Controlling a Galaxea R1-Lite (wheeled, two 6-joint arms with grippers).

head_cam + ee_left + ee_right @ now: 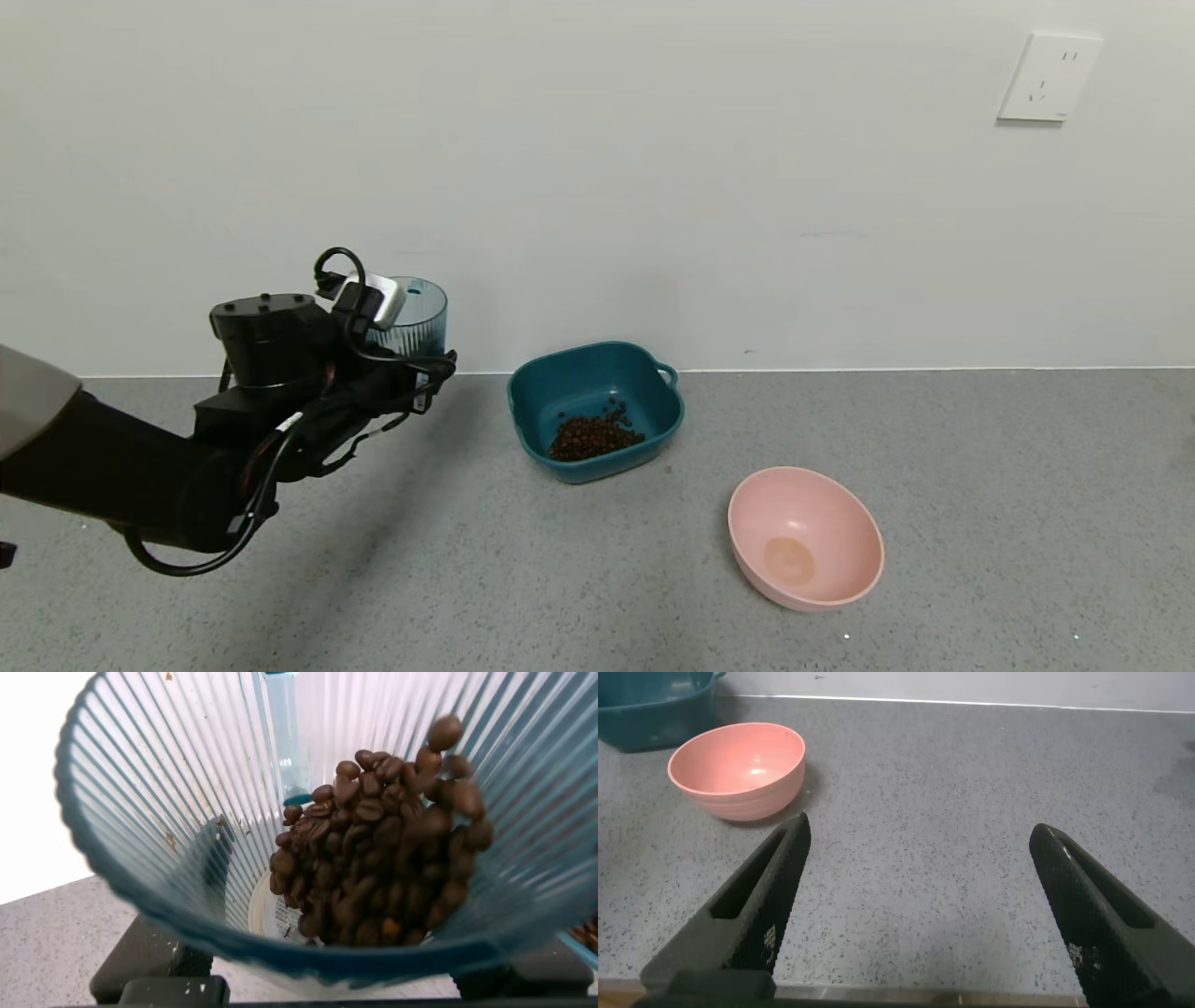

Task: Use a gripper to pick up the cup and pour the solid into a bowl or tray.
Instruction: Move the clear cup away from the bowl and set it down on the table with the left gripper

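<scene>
My left gripper (411, 359) is shut on the translucent grey-blue cup (417, 315) and holds it in the air, left of the teal basin (597, 351) and near the wall. The left wrist view looks into the ribbed cup (168, 793), where a heap of dark brown beans (383, 849) lies against one side. The basin holds a loose heap of the same beans (593, 436). My right gripper (920, 831) is open and empty, well above the bare counter, and is out of the head view.
A round pink bowl (805, 537) stands empty in front and right of the basin; it also shows in the right wrist view (738, 770), beside the basin's corner (645, 719). A white wall runs along the counter's back edge, with a socket (1048, 77).
</scene>
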